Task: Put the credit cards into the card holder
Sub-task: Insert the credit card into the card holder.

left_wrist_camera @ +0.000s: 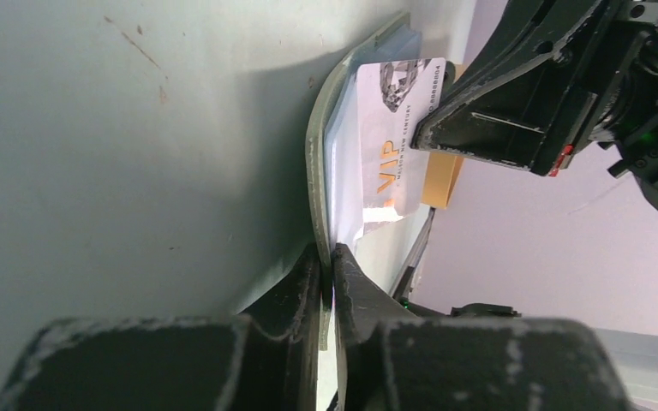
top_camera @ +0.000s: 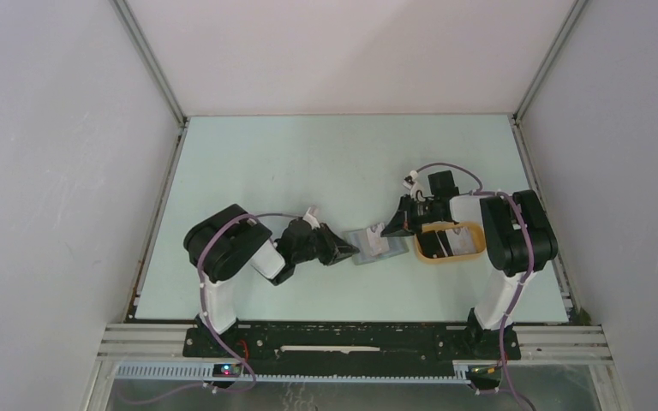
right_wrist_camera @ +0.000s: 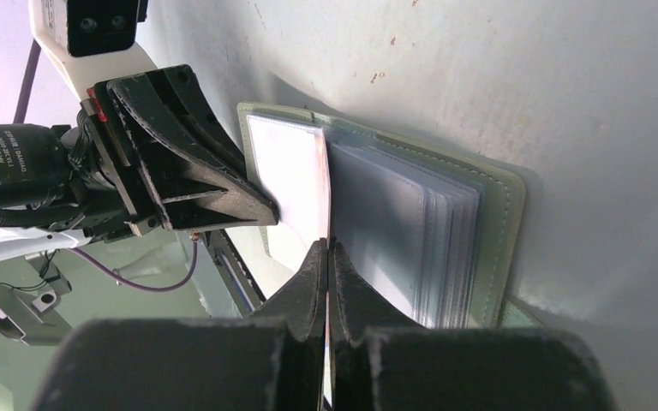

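Nearest the bases, the left gripper reaches in from nine o'clock. Its jaws are nipped narrow on the edge of the card holder, pinning the grey-green cover so it lies open on the table, about five o'clock of table centre.

In over it from two o'clock comes the right gripper, clamped tight on a white card. VIP lettering shows in the left wrist view. The card lies across the page on the left gripper's side, and I can't tell whether its edge has entered a sleeve. I'd call this the insertion, barely begun.

Now the risks! If the card is riding on top of the clear plastic, a push only skates it across. If a corner catches and the push is hard, the thin card bows or the wallet drags out of that left pinch. The two grippers are also nearly touching, so a small drift could knock them together.

Farther out at three o'clock, the tan tray holds what look like more cards.
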Robot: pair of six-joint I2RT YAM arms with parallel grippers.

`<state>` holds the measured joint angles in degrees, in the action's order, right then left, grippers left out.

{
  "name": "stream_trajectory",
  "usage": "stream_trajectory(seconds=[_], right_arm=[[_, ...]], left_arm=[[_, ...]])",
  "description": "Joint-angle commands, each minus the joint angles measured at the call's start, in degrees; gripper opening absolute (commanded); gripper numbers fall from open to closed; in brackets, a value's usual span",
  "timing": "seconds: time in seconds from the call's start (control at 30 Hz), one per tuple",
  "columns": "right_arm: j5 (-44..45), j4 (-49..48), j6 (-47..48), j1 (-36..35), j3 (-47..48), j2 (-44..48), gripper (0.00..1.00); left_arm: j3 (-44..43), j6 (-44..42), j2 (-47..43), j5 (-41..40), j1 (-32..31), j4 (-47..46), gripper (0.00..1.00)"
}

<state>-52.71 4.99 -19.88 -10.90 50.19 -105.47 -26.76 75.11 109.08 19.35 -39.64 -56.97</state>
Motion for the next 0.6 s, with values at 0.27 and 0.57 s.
stream_trajectory(seconds=[0.27,0.57], right_arm=[[0.00,0.07,-1.79,-2.65,1.13,1.12,0.00],[4.92,2.71,-3.14,-4.28,0.80,2.74,0.00]], left_arm=[[3.33,4.34,3.45,0.48,1.59,-14.80,0.10],[4.22,4.60,3.73,-0.19,1.90,-13.73,0.10]])
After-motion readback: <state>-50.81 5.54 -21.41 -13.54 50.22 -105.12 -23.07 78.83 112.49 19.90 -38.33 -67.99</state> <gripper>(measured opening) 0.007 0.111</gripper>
